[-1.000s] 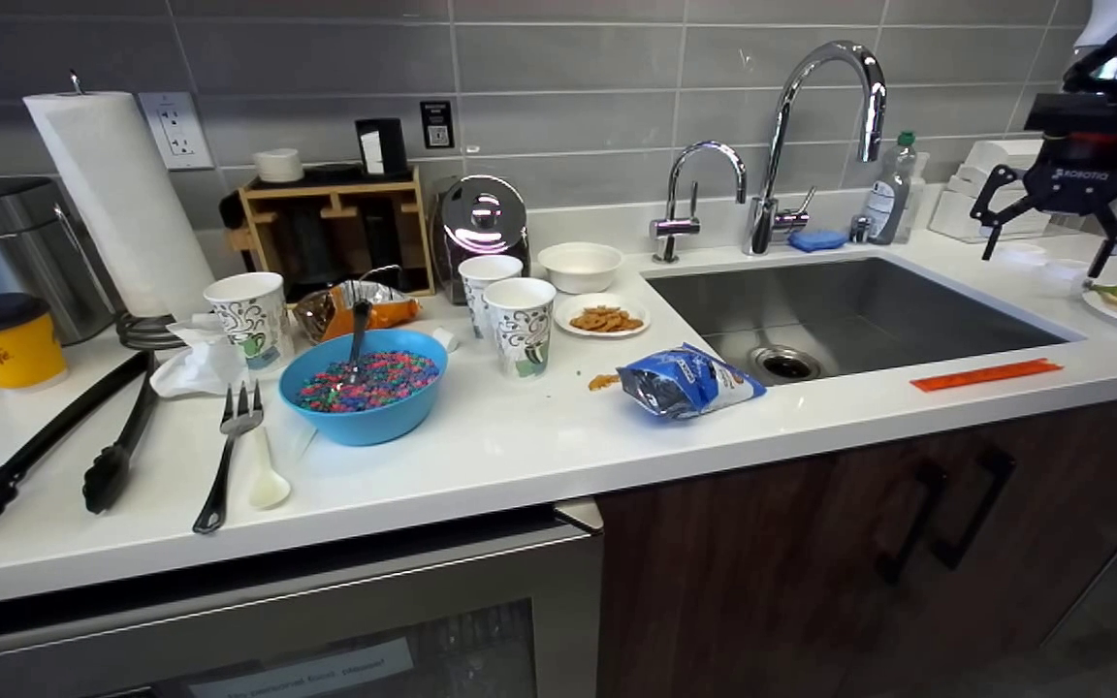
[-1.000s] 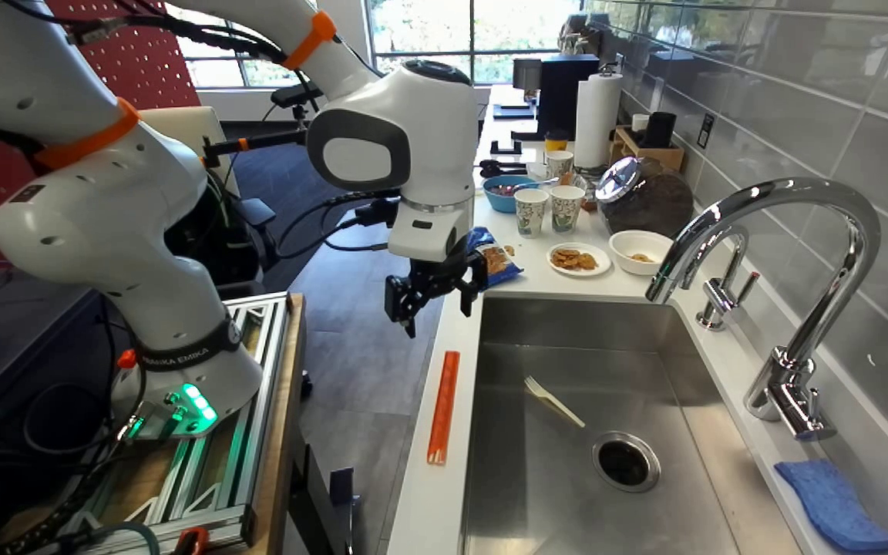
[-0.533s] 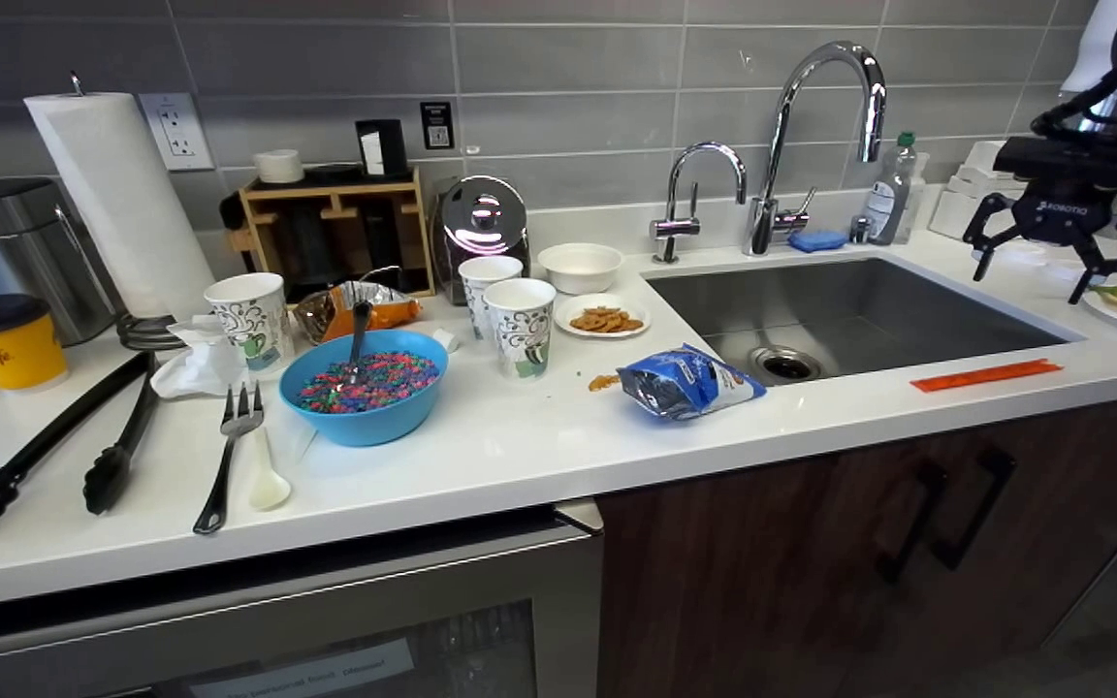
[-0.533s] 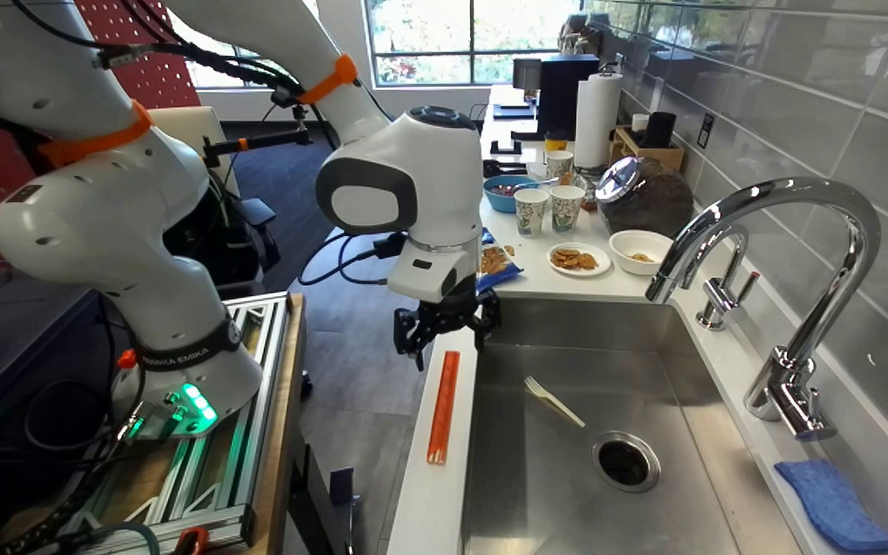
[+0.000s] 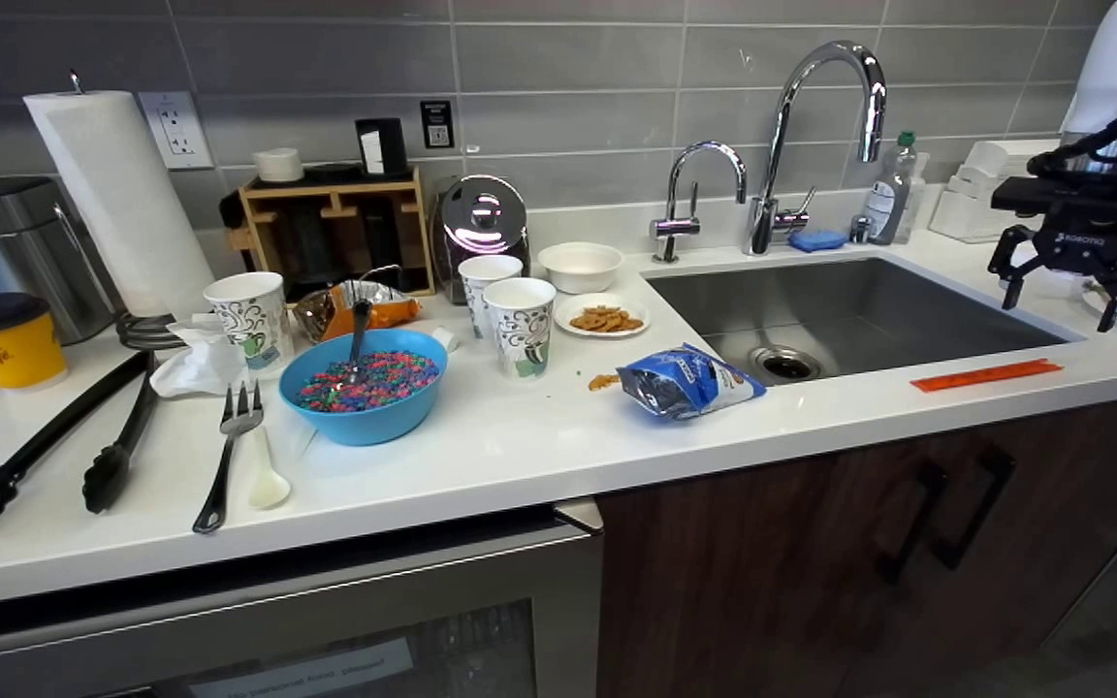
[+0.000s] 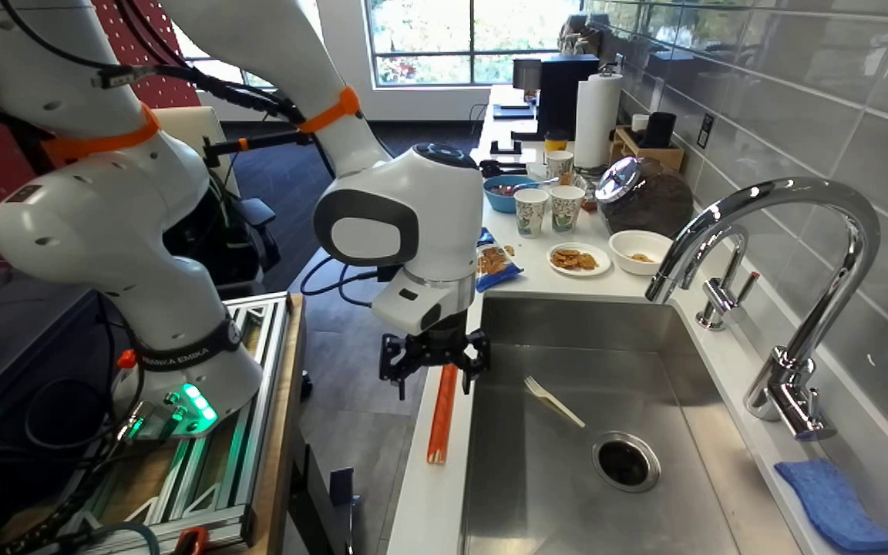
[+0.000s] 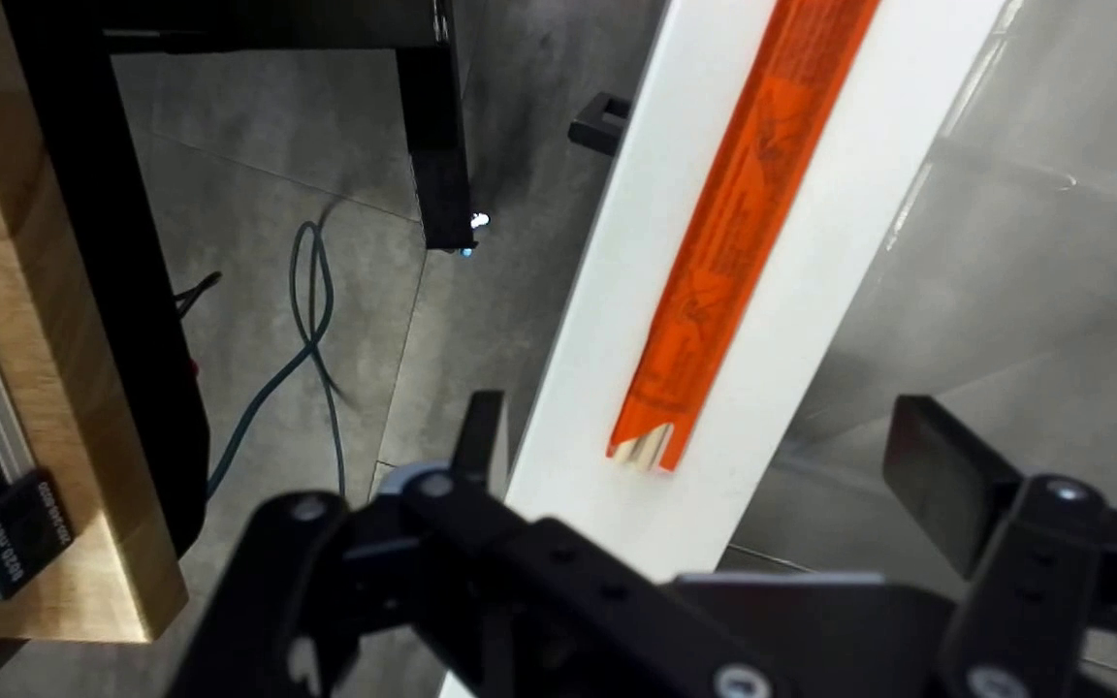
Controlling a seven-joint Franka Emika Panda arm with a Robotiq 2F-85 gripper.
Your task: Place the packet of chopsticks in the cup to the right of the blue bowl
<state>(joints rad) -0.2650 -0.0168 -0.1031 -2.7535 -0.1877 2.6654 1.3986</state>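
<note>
White countertop (image 5: pixel 520 436) around a rectangular steel sink (image 5: pixel 859 301) — black two-fingered gripper (image 5: pixel 1056 318), jaws widely parted, empty — suspended clear of the long, flat orange-red packet of chopsticks (image 7: pixel 738 233).

looks like a shared kitchen. fitted with a steel sink (image 5: pixel 888 308), chrome faucets (image 5: pixel 872 116), white counter (image 5: pixel 520 436) and grey wall tiles (image 5: pixel 568 121); stocked with paper towels (image 5: pixel 119 206) and a blue sponge (image 6: pixel 837 505); posted with a "no personal food, please!" note (image 5: pixel 302 671) on a glass-fronted unit (image 5: pixel 403 601) below.

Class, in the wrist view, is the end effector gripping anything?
No, the end effector is open, and the packet of chopsticks lies on the counter.
</note>
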